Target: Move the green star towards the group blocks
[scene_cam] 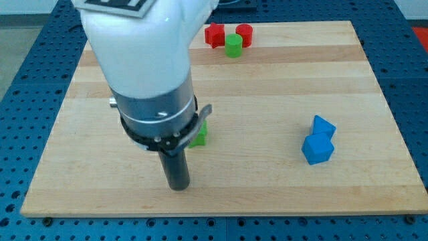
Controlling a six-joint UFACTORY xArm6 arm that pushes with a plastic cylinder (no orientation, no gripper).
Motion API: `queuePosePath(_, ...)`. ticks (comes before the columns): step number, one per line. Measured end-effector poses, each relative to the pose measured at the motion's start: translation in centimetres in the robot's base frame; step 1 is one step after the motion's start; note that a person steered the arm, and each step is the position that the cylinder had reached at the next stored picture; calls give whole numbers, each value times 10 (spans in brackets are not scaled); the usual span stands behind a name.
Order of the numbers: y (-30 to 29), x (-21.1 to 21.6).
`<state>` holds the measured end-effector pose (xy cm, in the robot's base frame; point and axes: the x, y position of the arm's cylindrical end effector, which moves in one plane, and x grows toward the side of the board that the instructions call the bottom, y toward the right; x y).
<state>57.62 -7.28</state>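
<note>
The green star lies near the board's middle, mostly hidden behind my arm; only its right part shows. My tip rests on the board just below and to the left of the star. A group of three blocks sits at the view's top: a red star, a green cylinder and a red cylinder, close together near the board's top edge.
Two blue blocks sit at the view's right, touching: a blue block above a blue cube. The wooden board lies on a blue perforated table. My white and grey arm body covers the board's upper left.
</note>
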Motion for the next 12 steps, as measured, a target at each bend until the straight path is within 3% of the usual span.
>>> queuePosePath(12,-1,-30)
